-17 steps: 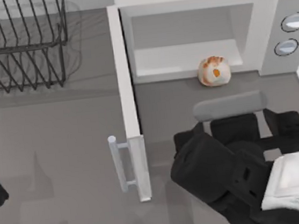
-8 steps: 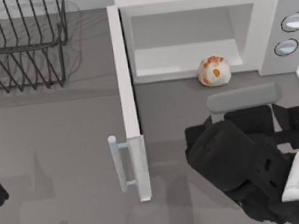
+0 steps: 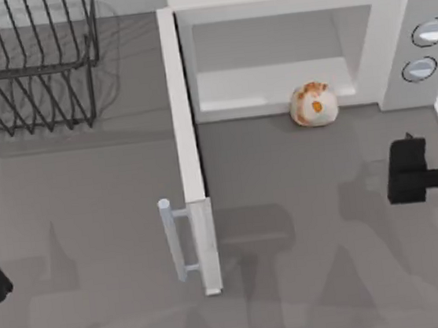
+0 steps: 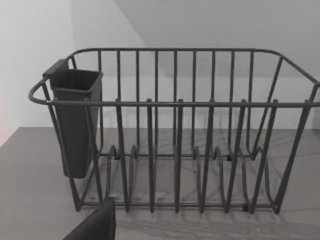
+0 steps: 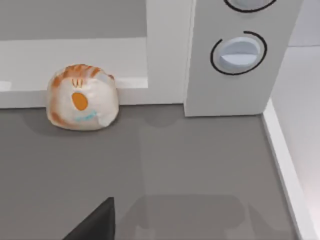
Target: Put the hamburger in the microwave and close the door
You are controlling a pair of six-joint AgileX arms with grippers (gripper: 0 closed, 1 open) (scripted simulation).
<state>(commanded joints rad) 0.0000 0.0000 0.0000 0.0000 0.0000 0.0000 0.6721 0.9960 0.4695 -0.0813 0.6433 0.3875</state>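
From above, the small cream-white hamburger (image 3: 313, 103) with orange-brown blotches is sitting on the grey counter (image 3: 91, 226), touching the large white microwave (image 3: 292, 45) front; its flat white door (image 3: 187, 144) is standing open. The right end effector (image 3: 408, 172) is hanging near the right edge; I cannot tell its opening. The left arm is sitting parked at the left edge. In the left wrist view, a black wire rack (image 4: 175, 130) is standing. In the right wrist view, the hamburger (image 5: 82, 104) is lying beside the knob panel.

The right arm (image 3: 419, 179) has pulled back toward 3 o'clock, off the table's middle to its right edge.
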